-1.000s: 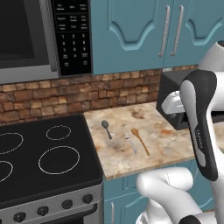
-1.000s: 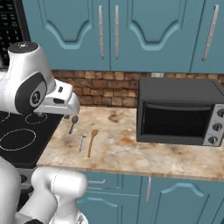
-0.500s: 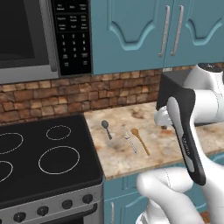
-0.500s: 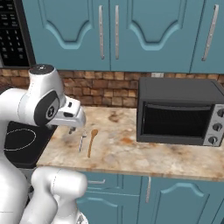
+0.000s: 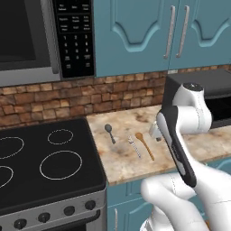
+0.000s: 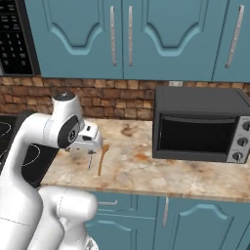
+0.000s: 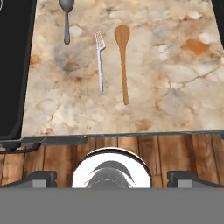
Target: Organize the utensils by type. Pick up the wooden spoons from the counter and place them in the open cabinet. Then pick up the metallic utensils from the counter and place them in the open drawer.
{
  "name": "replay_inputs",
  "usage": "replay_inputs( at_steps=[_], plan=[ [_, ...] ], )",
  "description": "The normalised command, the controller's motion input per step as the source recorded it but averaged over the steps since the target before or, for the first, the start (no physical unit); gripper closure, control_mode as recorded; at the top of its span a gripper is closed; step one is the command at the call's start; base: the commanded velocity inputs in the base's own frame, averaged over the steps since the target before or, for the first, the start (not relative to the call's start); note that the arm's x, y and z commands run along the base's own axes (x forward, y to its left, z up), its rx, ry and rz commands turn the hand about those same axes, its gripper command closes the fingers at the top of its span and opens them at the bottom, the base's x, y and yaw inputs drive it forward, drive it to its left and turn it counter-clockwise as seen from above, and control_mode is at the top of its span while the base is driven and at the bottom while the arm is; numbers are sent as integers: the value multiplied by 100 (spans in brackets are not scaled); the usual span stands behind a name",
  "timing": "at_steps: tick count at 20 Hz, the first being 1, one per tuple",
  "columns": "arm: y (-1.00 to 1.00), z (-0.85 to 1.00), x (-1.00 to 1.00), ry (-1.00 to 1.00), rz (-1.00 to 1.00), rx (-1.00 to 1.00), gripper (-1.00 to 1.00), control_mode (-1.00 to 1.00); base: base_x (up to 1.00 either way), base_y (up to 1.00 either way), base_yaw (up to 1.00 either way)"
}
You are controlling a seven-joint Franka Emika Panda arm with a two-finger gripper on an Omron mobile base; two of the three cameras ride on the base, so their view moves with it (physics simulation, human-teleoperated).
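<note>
the orange-brown wooden spoon (image 7: pixel 123 61) lies flat on the counter (image 7: pixel 175 87), just beside a silver fork (image 7: pixel 100 59); first pickup looks not yet begun; the gripper (image 7: pixel 112 178), jaws wide and empty, must drop and straddle its handle

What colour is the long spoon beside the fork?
Orange-brown, like wood; the wooden spoon shows best in the hand view.

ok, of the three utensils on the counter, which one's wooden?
The orange-brown spoon, rightmost in the hand view, beside the silver fork. The grey spoon by the stovetop is metal.
</note>
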Motion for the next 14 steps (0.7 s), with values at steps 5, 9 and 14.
replay_inputs(
  at_steps=[5, 9, 14],
  plan=[
    [11, -61, 64, 10, 0, -3, -100, -100, 0, 0, 0],
    [0, -67, 46, 5, 0, -2, -100, -100, 0, 0, 0],
    [0, -60, 52, 8, 0, 0, -100, -100, 0, 0, 0]
  ],
)
